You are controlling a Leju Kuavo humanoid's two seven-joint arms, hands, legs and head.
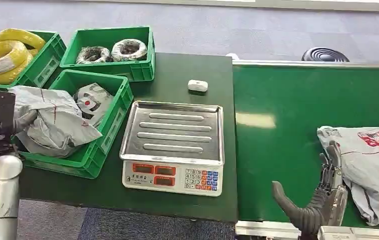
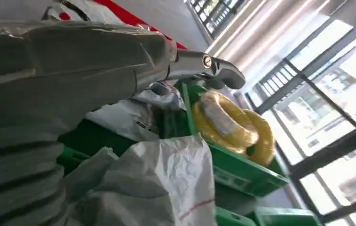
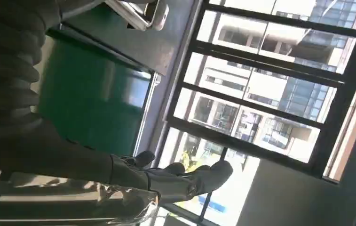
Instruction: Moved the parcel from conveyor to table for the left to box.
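Grey parcel point(image 1: 372, 170) lies on conveyor point(image 1: 287, 135), right hand point(image 1: 322, 200) beside it

The head view is evenly and brightly lit, with soft shadows. A pale patch of glare lies on the conveyor belt point(image 1: 297, 125) left of centre, and the scale pan point(image 1: 173, 131) gleams along its ridges. Edges look slightly soft, as from compression. In the left wrist view the windows point(image 2: 326, 94) at the right are blown out to white, while the near hand cover at the left is dim and blurred. The right wrist view is backlit too: bright panes point(image 3: 265, 94), dark foreground.
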